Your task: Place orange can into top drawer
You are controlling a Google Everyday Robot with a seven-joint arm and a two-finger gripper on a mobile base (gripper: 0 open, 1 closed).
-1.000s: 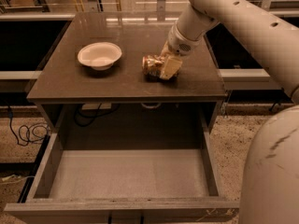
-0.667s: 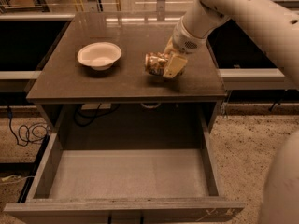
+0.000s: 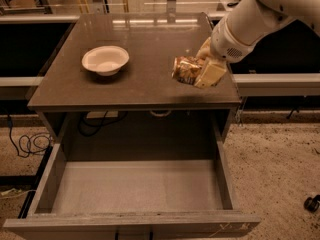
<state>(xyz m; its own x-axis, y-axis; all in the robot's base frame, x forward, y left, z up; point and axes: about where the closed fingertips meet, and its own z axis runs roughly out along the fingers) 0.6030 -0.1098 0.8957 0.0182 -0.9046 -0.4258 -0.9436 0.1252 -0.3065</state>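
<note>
The orange can (image 3: 185, 69) lies on its side, held in my gripper (image 3: 202, 70) just above the right part of the tabletop. The gripper's pale fingers (image 3: 212, 74) are shut on the can's right end. The white arm reaches in from the upper right. The top drawer (image 3: 135, 186) is pulled fully out below the table's front edge, its pale grey floor bare. The can is above the tabletop, behind and above the drawer's right half.
A white bowl (image 3: 105, 59) sits on the left of the brown-grey tabletop (image 3: 135, 44). Black cables (image 3: 27, 144) lie on the floor at the left. A caster wheel (image 3: 311, 203) shows at the far right on the speckled floor.
The gripper has lifted the can off the tabletop and carried it to the right and toward the table's front edge. The bowl and drawer have not moved.
</note>
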